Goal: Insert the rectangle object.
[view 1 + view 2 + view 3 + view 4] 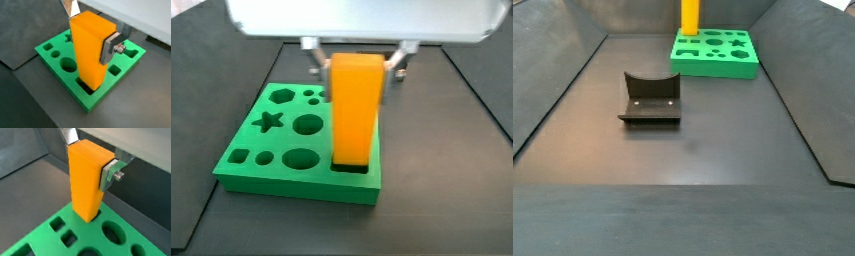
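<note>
1. Where the dark floor (687, 190) fills most of a side view, the green board (716, 55) sits in the upper middle of the frame and the fixture (651, 100) stands left of centre, well apart from it.

2. The green board (298, 140) is a flat slab cut with holes: a star, circles, small squares and, near its back left corner in that side view, a rectangular slot.

3. The orange block (356, 110) stands upright with its lower end just above that slot. In a wrist view the orange block (90, 50) shows dark gaps around its foot, so I judge it not yet in, with all of its length above the board.

4. It looks stiff, smooth and plain-faced, probably light plastic. Such faces could slip under a loose pinch, so the best hold is flat on two opposite faces near the top, as here. It looks sturdy rather than fragile.

5. The gripper (87, 155) is clamped on the block's upper end. One silver finger (110, 47) with a bolt lies flat against the right face, and the other finger (69, 135) shows behind the block's top left.

6. The arm reaches straight down from the top of the frame, its pale body (365, 18) directly over the slot and the block vertical.
</note>
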Robot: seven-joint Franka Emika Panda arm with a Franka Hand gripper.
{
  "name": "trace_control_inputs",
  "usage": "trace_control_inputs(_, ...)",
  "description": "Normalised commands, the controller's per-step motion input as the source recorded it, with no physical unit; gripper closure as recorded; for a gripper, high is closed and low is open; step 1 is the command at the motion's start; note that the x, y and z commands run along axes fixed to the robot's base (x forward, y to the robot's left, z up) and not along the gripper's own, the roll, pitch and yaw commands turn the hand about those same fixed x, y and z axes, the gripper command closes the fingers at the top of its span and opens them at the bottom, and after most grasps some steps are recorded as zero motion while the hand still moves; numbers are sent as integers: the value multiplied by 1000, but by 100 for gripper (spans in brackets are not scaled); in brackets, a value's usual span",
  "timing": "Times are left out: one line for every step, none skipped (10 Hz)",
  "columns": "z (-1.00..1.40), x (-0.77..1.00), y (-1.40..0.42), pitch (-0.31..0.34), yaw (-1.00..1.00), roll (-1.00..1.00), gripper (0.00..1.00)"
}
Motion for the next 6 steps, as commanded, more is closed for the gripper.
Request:
trace_control_inputs(-426, -40, -177, -41, 0, -21, 100)
trace_control_inputs(-474, 37, -214, -7, 0, -4, 100)
trace_control_inputs(-503, 183, -251, 0, 0, 0, 100)
trace_control_inputs(-494, 157, -229, 0, 0, -3, 100)
trace_control_inputs(-534, 106, -171, 0, 0, -6, 100)
trace_control_inputs(-640, 111, -129, 0, 0, 0, 100)
